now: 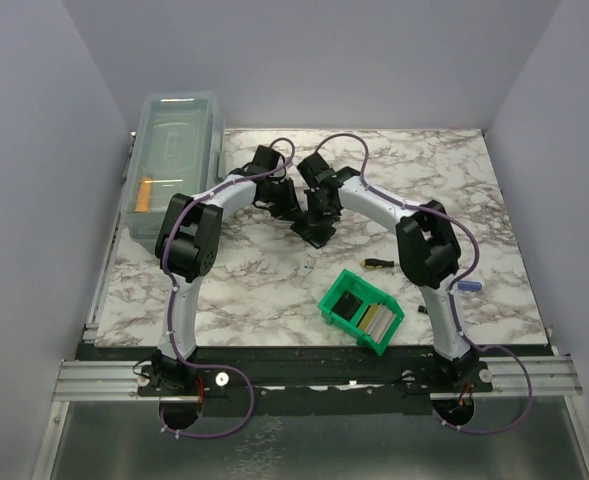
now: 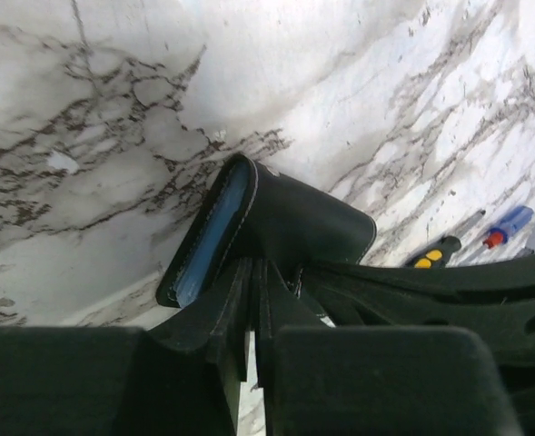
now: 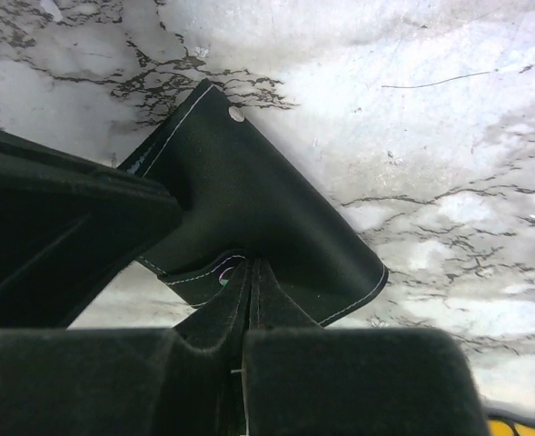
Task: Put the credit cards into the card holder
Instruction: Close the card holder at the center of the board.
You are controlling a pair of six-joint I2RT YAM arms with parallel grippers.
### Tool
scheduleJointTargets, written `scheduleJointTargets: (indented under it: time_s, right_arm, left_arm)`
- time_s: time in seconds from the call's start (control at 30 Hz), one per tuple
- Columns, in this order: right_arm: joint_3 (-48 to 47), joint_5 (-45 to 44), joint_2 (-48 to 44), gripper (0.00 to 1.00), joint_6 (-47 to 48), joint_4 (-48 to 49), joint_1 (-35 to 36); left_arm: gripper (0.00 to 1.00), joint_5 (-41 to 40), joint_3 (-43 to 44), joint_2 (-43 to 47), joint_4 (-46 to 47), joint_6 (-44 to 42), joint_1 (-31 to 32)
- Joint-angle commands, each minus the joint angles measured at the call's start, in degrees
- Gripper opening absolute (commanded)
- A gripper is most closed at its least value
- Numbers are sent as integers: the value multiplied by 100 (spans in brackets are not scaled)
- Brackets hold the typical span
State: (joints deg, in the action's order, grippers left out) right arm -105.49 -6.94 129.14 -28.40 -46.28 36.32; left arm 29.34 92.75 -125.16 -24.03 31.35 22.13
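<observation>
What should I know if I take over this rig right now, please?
Grippers: the left gripper is shut on the card holder at its edge. The right gripper is shut on its black flap.
Things: the holder sits mid-table between both arms, with its blue-grey inner face showing. The credit cards lie in the green bin.
Done: both grippers hold the holder.
Left: no card visible in it, so every card needs fetching and sliding in.

no readable text, no legible labels
</observation>
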Motion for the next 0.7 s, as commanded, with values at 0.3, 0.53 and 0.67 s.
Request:
scheduleJointTargets:
  time_s: [0.3,0.53,0.67]
  right_arm:
    - [1259,1149,533,0,45,993,-420]
    - [1274,1163,511,0,80,1007,-433]
    - [1299,1167,498,0,95,1007,-441]
  left_arm:
    - [1,1285,-803,1041,24,525,-35]
    - [0,1393,-847,703,478,778,144]
    - [0,1291,-684,489,603,840,128]
